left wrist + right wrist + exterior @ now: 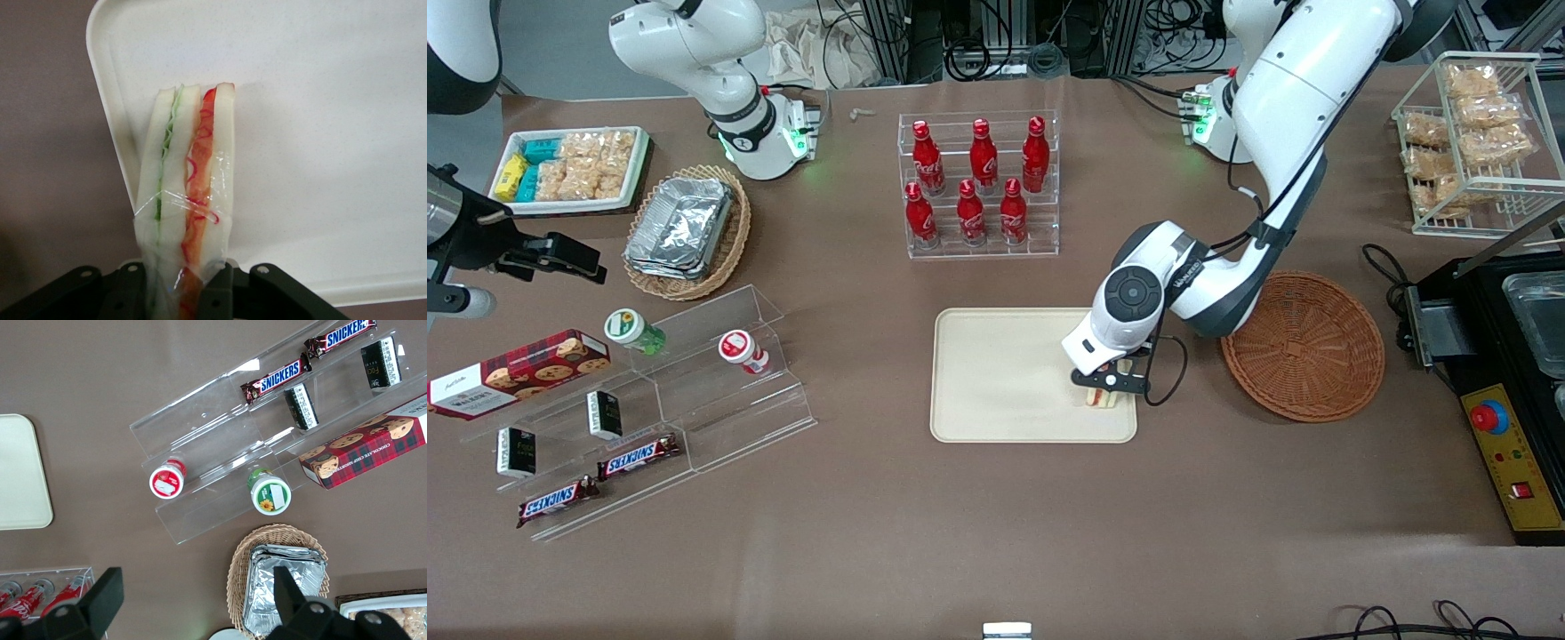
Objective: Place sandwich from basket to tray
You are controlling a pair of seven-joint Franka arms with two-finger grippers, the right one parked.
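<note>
My left gripper (1108,384) is shut on the sandwich (1103,398), a wrapped wedge of pale bread with green and orange-red filling. It holds it over the cream tray (996,373), at the tray's corner nearest the front camera and the basket. In the left wrist view the sandwich (187,167) sticks out from between the black fingers (217,290) of the gripper (175,293), over the tray (320,133) close to its rim. I cannot tell whether the sandwich touches the tray. The reddish-brown round basket (1303,347) lies beside the tray toward the working arm's end, with nothing in it.
A clear rack of red bottles (978,182) stands farther from the front camera than the tray. A tan oval basket with foil containers (687,227), clear steps with snacks (649,400) and a white snack tray (569,169) lie toward the parked arm's end. A black control box (1507,444) lies next to the basket.
</note>
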